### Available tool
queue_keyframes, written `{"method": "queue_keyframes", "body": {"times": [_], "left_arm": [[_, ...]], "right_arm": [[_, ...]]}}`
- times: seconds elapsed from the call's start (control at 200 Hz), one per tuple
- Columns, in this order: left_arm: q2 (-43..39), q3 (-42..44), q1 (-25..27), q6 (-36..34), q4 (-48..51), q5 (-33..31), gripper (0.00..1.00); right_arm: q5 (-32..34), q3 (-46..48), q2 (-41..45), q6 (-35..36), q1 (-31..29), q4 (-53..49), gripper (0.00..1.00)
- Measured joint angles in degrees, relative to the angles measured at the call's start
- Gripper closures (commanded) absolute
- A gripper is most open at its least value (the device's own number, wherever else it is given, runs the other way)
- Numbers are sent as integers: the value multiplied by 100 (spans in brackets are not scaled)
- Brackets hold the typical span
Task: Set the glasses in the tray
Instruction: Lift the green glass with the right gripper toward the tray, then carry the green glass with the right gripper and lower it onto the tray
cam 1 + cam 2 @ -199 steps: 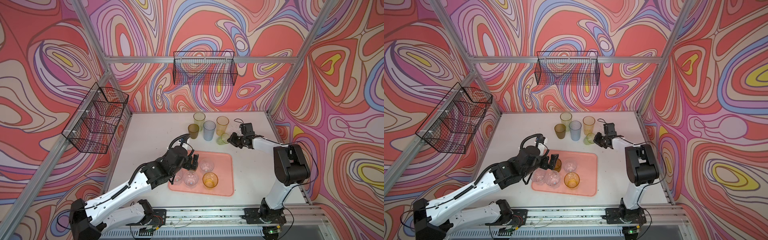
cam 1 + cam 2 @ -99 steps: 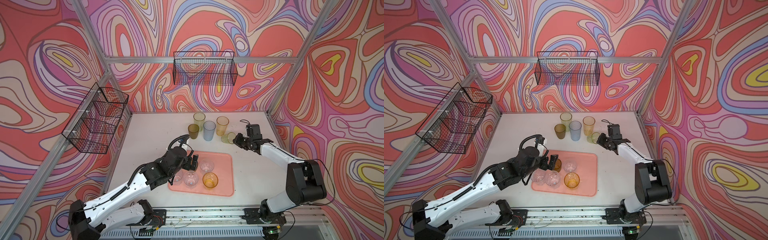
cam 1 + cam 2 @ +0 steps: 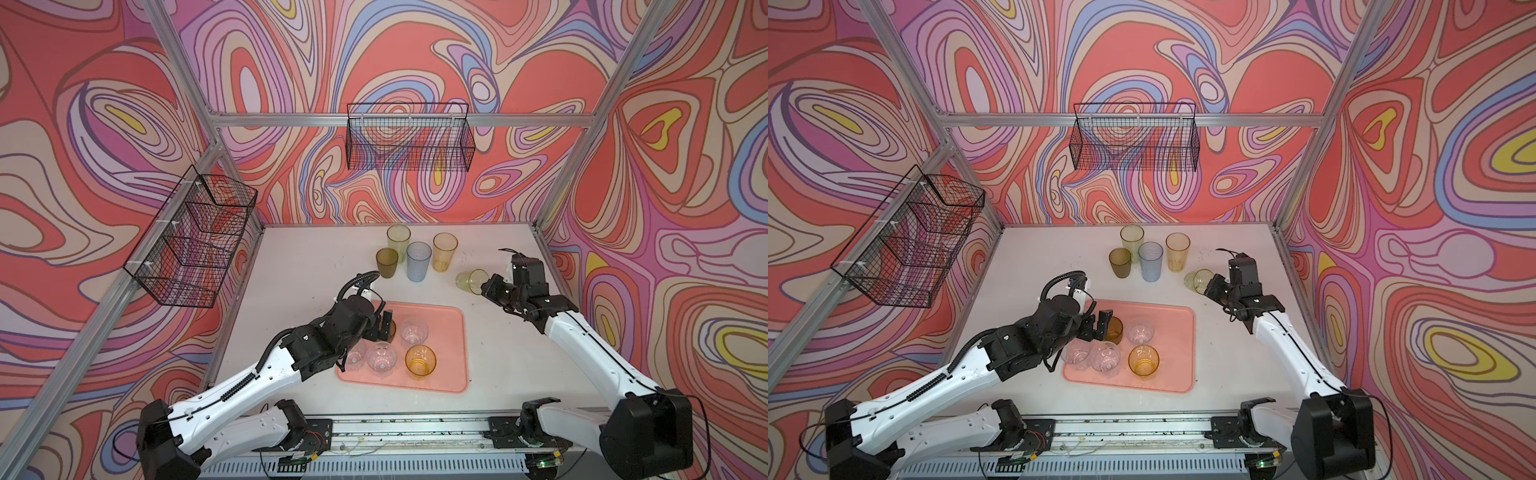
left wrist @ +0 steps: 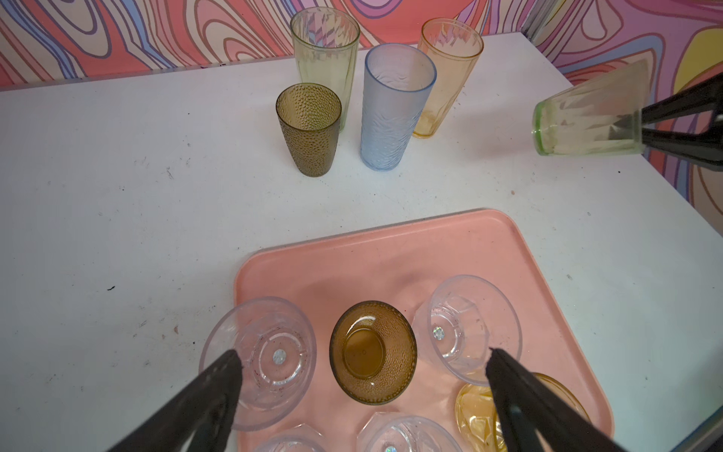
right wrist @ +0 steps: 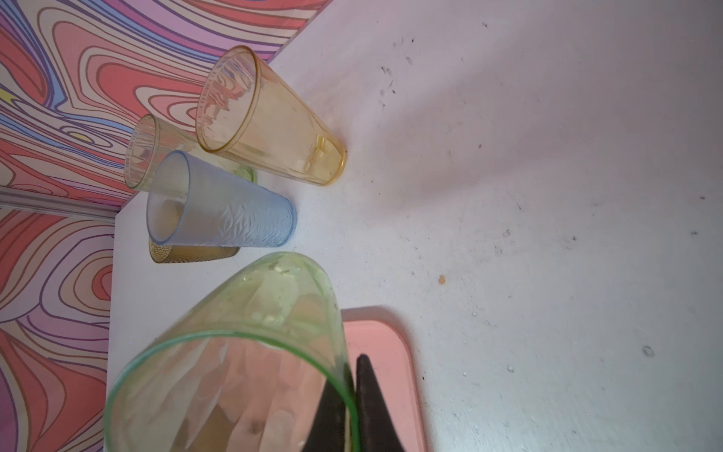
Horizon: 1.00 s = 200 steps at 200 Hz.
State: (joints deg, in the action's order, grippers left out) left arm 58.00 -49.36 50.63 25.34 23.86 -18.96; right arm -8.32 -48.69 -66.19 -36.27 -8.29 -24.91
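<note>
The right gripper (image 3: 481, 286) has drawn back rightward, carrying the green glass (image 3: 468, 281) away from the tumblers (image 3: 417, 262). The tray (image 3: 446, 340) lies well apart from it, nearer the front. The left gripper (image 4: 364, 355), spread wide, hangs over the brown glass (image 4: 371, 375) in the tray. The right gripper pinches the rim of the green glass, which is tipped sideways.

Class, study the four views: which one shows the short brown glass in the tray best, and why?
The left wrist view: the short brown glass stands unobstructed, seen from above, under the open left gripper. In both top views that gripper partly hides it. The right wrist view misses it.
</note>
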Motion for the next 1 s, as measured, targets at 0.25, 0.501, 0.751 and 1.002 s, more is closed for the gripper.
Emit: {"method": "queue_keyframes", "body": {"times": [0.25,0.501,0.751,1.002], "left_arm": [[-111,68,0,52,197,-24,0],[-114,98,0,243,514,-79,0],[-4,81,0,411,682,-101,0],[63,52,0,428,678,-81,0]], "right_arm": [[74,26,444,50,-4,-621,100],[122,20,684,208,-31,-1362,100],[151,17,1036,234,-129,-1849,100],[168,17,1145,210,-332,-2087,100]]}}
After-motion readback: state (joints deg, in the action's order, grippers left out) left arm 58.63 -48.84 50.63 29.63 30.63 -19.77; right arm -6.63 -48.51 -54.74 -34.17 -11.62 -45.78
